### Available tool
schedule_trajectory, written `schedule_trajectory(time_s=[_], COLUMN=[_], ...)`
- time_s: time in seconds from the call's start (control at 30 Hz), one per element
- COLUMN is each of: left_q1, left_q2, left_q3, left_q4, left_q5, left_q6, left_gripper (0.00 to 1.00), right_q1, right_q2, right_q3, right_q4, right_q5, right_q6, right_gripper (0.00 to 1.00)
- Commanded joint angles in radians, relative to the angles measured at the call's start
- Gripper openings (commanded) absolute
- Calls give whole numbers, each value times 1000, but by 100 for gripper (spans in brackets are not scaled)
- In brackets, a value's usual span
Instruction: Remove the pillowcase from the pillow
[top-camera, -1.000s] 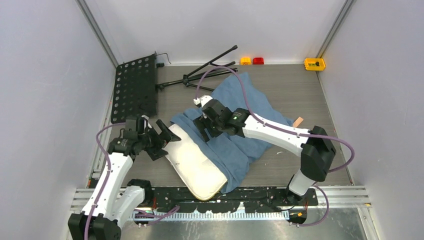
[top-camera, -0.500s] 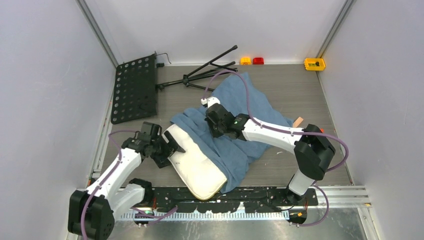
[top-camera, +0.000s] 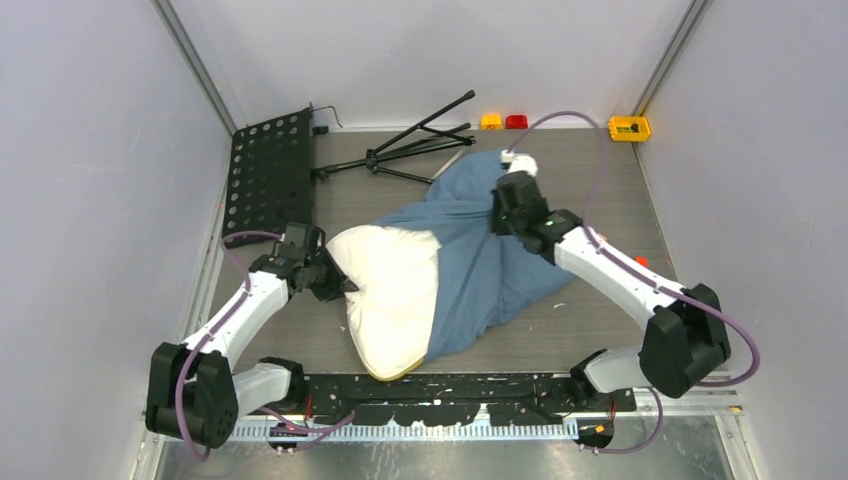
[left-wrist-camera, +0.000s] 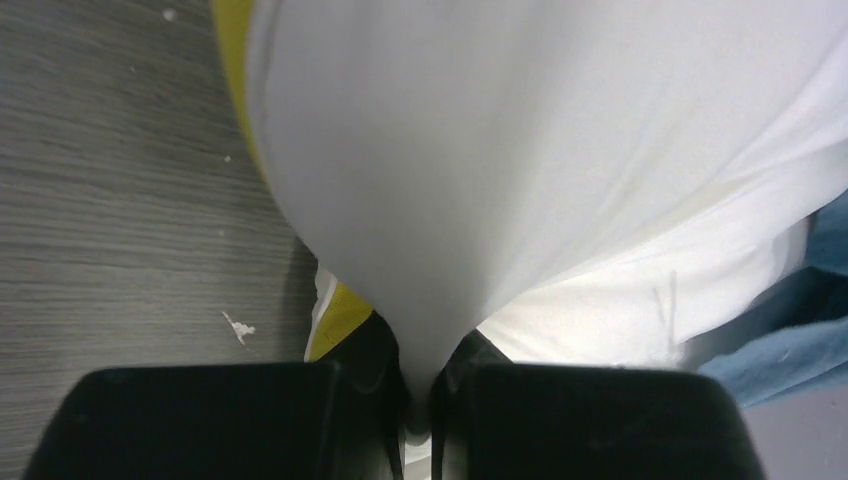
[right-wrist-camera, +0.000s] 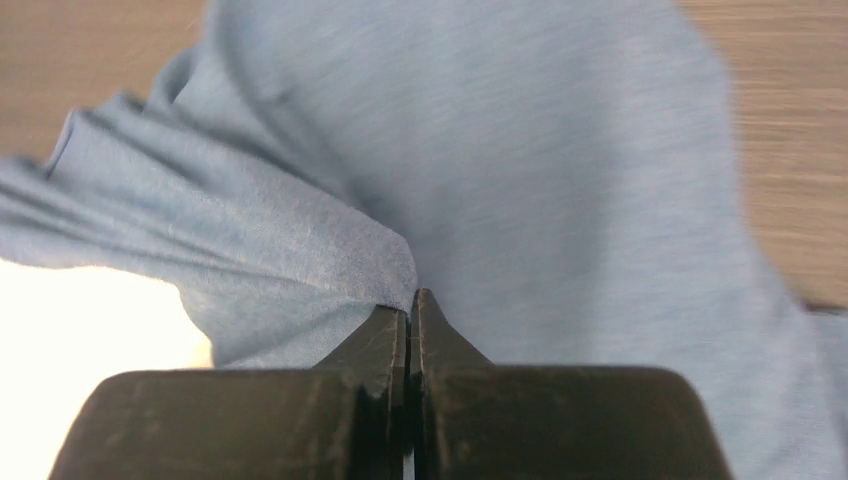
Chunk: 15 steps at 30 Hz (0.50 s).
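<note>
At the near worktop (top-camera: 600, 330) edge, your pillow (top-camera: 392, 290) lies half bared | left gripper (top-camera: 338, 283) clenched on its left corner | farther back, right gripper (top-camera: 500, 212) pinching the pillowcase (top-camera: 480, 275), cloth taut | risk: that thin pinch slips, or the pillow drags along if your left hold fails | pillow's covered end hidden under blue cloth

Matt, wrinkled blue cloth pillowcase (top-camera: 485, 280), smooth cream fabric pillow (top-camera: 395, 290), grey wood-grain table (top-camera: 600, 190)
</note>
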Motion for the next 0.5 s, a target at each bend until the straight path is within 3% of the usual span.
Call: schedule_trajectory(time_s=[0.0,0.2,0.47], left_q1=[78,214,230], left_q2=[-31,-81,-61], left_q3=[56,157,345], left_q4=[-27,-93,-176], left_q5=[-100,-42,-41], left_q6=[85,167,245], left_gripper=[0,0,0], right_q1=[-202,-339,-342], right_q2=[-87,-119,-159], right_q3=[33,51,69], right_q4=[-78,-79,-84], right_q5=[20,-63,-193], right_q6=[39,113,92], right_gripper=[0,0,0])
